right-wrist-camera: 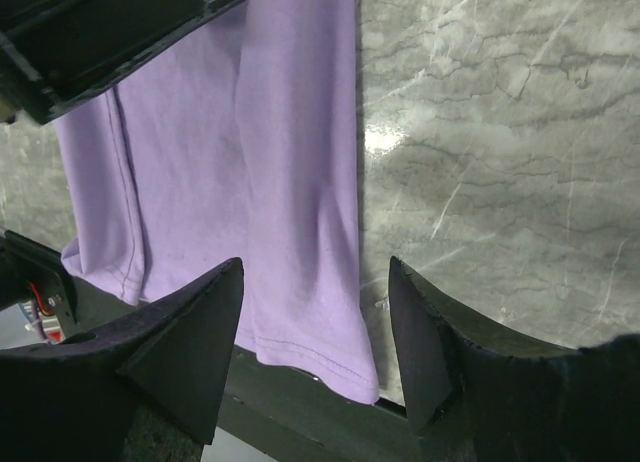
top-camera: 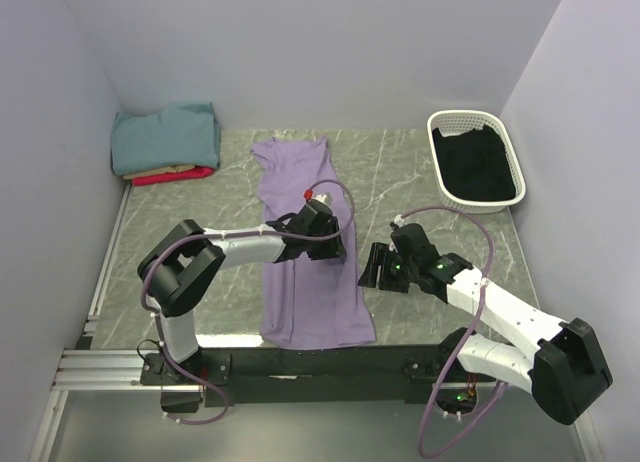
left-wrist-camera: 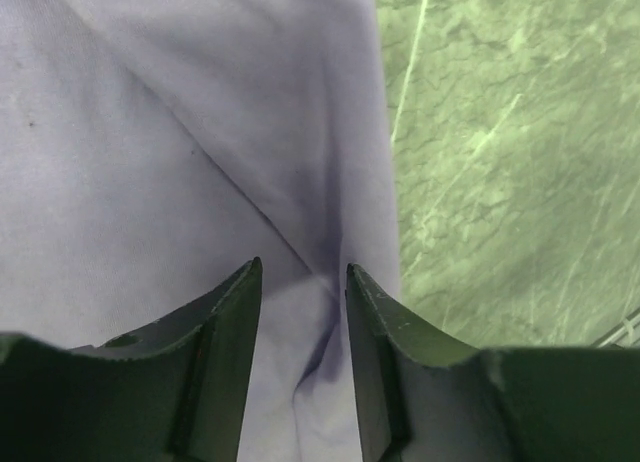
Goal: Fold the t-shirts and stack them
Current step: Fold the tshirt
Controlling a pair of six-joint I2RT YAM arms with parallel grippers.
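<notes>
The lavender t-shirt (top-camera: 310, 292) lies lengthwise down the middle of the table, folded into a long strip, with its hem at the near edge. My left gripper (top-camera: 336, 246) is down on the strip's right edge, its jaws half closed with a puckered ridge of the cloth (left-wrist-camera: 150, 132) lying between them (left-wrist-camera: 303, 272). My right gripper (top-camera: 372, 267) hovers open just right of the shirt. In the right wrist view, its fingers (right-wrist-camera: 315, 267) straddle the shirt's right edge (right-wrist-camera: 290, 132) near the hem. Folded teal, tan and red t-shirts (top-camera: 165, 142) are stacked in the far left corner.
A white basket (top-camera: 465, 117) holding dark cloth stands at the far right. Walls close in the table on the left, back and right. The black base rail (top-camera: 300, 362) runs along the near edge under the shirt's hem. Purple cables loop off both arms.
</notes>
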